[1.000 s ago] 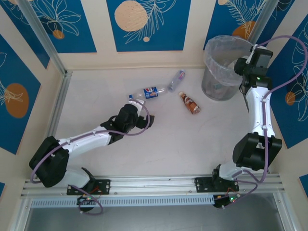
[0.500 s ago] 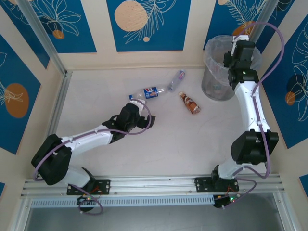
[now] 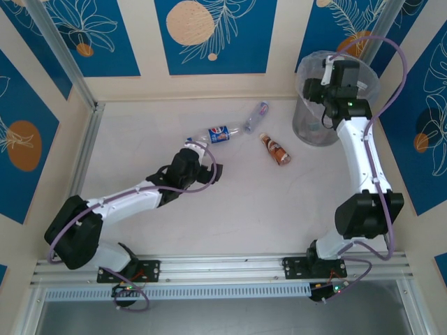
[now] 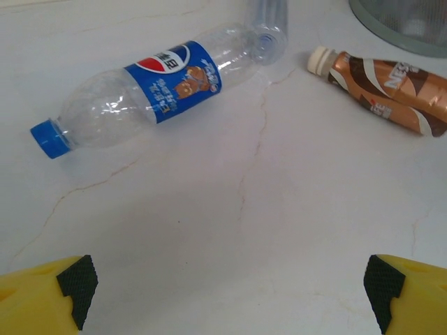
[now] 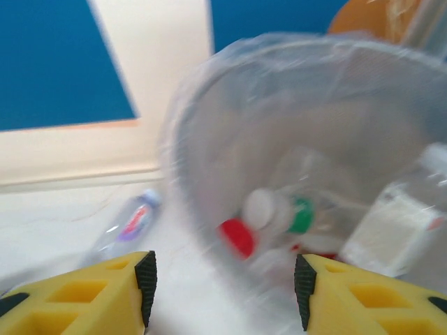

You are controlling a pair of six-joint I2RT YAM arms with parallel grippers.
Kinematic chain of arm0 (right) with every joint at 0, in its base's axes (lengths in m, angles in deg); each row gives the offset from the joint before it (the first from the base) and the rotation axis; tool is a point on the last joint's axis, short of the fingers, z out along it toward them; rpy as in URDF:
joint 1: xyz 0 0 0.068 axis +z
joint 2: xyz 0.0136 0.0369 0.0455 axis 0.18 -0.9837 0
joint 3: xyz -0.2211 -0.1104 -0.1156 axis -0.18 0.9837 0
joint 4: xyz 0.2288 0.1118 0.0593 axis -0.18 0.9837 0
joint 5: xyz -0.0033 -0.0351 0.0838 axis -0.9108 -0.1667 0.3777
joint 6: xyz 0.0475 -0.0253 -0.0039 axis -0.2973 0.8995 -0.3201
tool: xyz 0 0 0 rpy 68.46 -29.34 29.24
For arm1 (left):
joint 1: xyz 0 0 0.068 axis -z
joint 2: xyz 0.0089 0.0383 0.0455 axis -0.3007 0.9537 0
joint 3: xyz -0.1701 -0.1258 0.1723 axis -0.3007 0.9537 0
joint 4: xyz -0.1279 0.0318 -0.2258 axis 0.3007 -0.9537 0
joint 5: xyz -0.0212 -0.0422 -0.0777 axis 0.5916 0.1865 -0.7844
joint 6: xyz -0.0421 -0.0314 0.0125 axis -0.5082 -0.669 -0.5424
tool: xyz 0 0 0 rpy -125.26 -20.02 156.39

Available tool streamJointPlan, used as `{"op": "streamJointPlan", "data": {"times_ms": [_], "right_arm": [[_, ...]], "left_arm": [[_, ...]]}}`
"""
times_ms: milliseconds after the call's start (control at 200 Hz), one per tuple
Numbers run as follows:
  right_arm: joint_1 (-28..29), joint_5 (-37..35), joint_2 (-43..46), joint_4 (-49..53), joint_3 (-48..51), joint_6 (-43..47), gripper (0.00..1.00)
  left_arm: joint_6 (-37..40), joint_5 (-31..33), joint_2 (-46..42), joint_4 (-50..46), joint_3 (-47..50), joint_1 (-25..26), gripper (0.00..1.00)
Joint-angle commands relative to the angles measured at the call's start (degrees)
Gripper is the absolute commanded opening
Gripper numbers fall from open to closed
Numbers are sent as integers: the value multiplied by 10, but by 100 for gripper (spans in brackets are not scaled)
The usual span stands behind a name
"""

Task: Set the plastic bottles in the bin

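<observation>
Three plastic bottles lie on the table. A clear one with a blue label and blue cap [image 3: 216, 133] [image 4: 160, 80] is nearest my left gripper [image 3: 211, 162] [image 4: 230, 286], which is open just short of it, nothing between its fingers. A clear bottle with a purple label [image 3: 256, 116] [image 5: 129, 227] lies beyond, and a brown one [image 3: 275, 149] [image 4: 387, 91] to the right. My right gripper [image 3: 318, 80] [image 5: 223, 289] hangs open over the mouth of the grey bin [image 3: 311, 125] [image 5: 230, 139]. Inside the bin lie several bottles, one with a red cap [image 5: 237, 237].
The bin stands in the back right corner against the blue-and-cream wall panels [image 3: 209, 35]. A metal rail [image 3: 87, 150] runs along the table's left side. Bare white table [image 3: 279, 202] lies between the bottles and the arm bases.
My right gripper swung left from the bin's right rim to above its mouth, and its jaws opened. My left gripper stayed still near the blue-labelled bottle.
</observation>
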Motion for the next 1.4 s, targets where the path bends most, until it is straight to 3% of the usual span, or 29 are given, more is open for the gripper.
{"op": "streamJointPlan", "data": {"times_ms": [0, 115, 550, 595, 905, 1095, 1395], "right_arm": [[34, 107, 47, -10, 45, -51, 58], [65, 157, 43, -16, 77, -51, 61], [96, 140, -97, 70, 50, -10, 84], [99, 144, -106, 76, 51, -8, 100], [110, 32, -189, 133, 26, 47, 99], [107, 19, -261, 205, -34, 85, 89], [102, 0, -333, 269, -87, 93, 85]], "left_arm": [[-49, 40, -21, -10, 5, -19, 99], [-93, 69, -21, -31, 6, -34, 99], [-163, 89, -23, -66, 10, -57, 99], [-166, 90, -23, -67, 10, -57, 99], [-175, 88, -20, -78, 9, -59, 99], [-180, 89, -21, -80, 9, -61, 99], [-182, 91, -20, -87, 9, -63, 99]]}}
